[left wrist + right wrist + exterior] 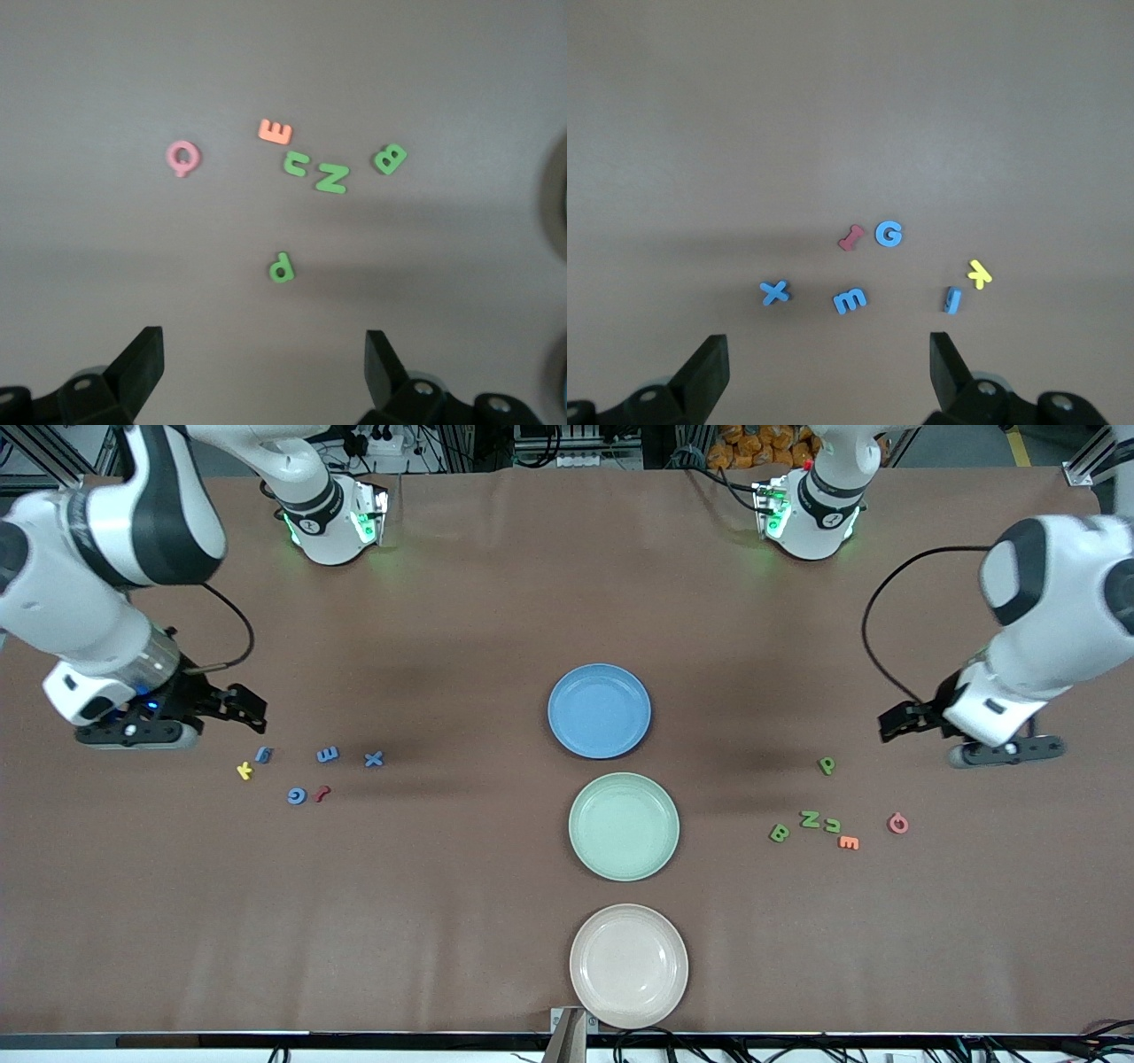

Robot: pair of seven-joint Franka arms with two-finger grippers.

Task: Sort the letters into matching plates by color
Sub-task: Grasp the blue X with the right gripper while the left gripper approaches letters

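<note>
All three plates bare: blue plate (599, 710) mid-table, green plate (624, 825) just nearer camera, cream plate nearest. Right gripper (237, 707) gapes over blue letters (327, 755); left gripper (902, 722) gapes over green letters (810, 819). Risk: red letter (322, 792) sits close to blue G (297, 796), orange E (848, 842) crowds the greens; wide jaws could snag both.

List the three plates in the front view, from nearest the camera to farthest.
Cream plate → green plate → blue plate.
</note>
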